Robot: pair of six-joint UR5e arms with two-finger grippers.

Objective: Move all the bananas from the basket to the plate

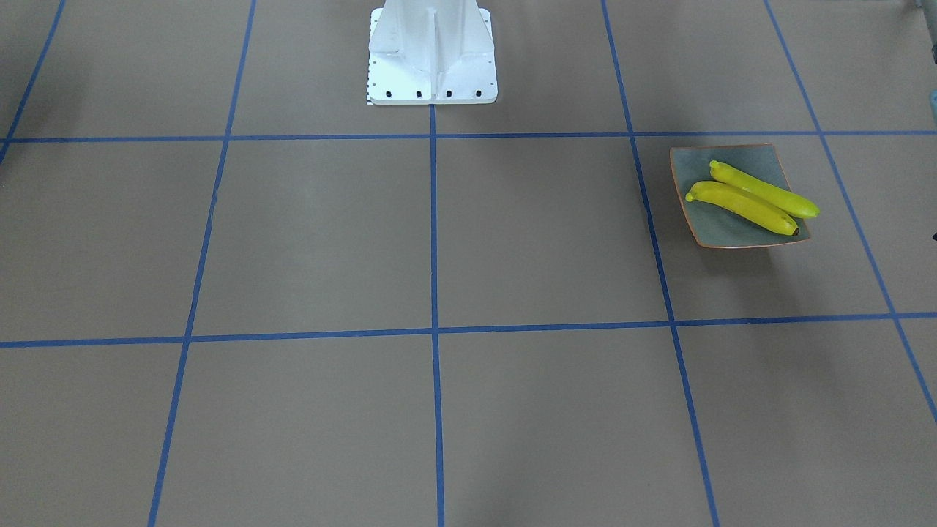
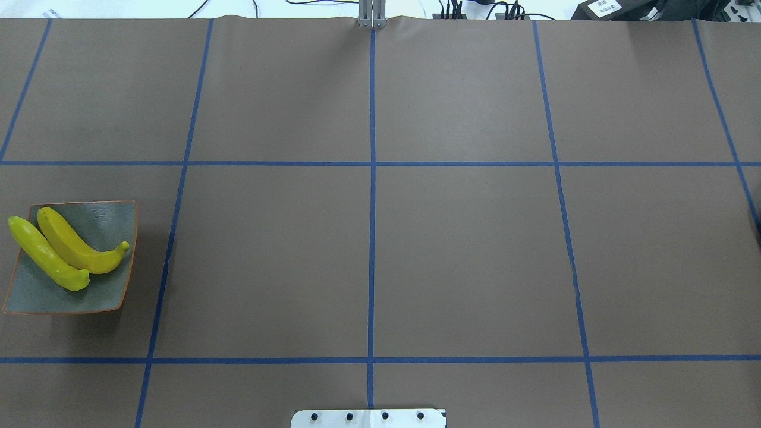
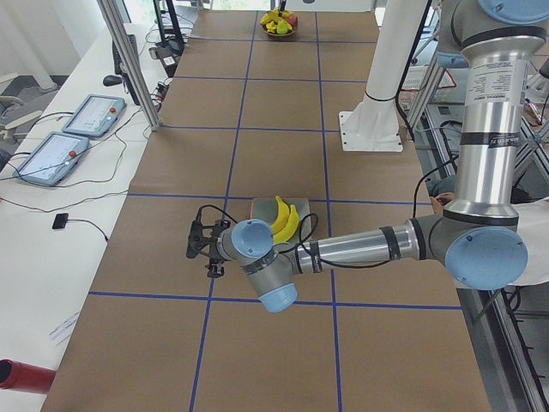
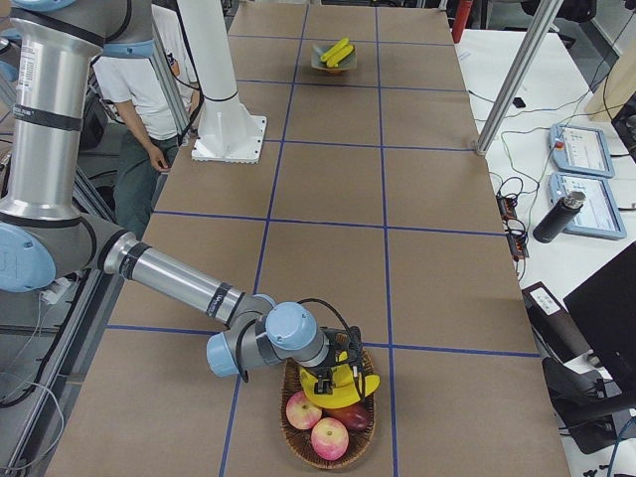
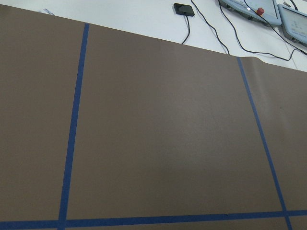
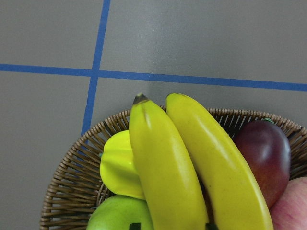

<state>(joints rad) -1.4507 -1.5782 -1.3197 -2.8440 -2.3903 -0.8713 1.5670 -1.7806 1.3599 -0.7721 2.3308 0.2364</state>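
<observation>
I'm holding the right gripper directly over two bananas lying side by side in the wicker basket, long axes running upper-centre to lower-right in wrist view; it is open.

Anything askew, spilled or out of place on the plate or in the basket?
Only minor: the outer banana of the two on the plate overhangs the rim, its tip past the edge. Nothing looks spilled or damaged. Two more bananas lie in the basket.
</observation>
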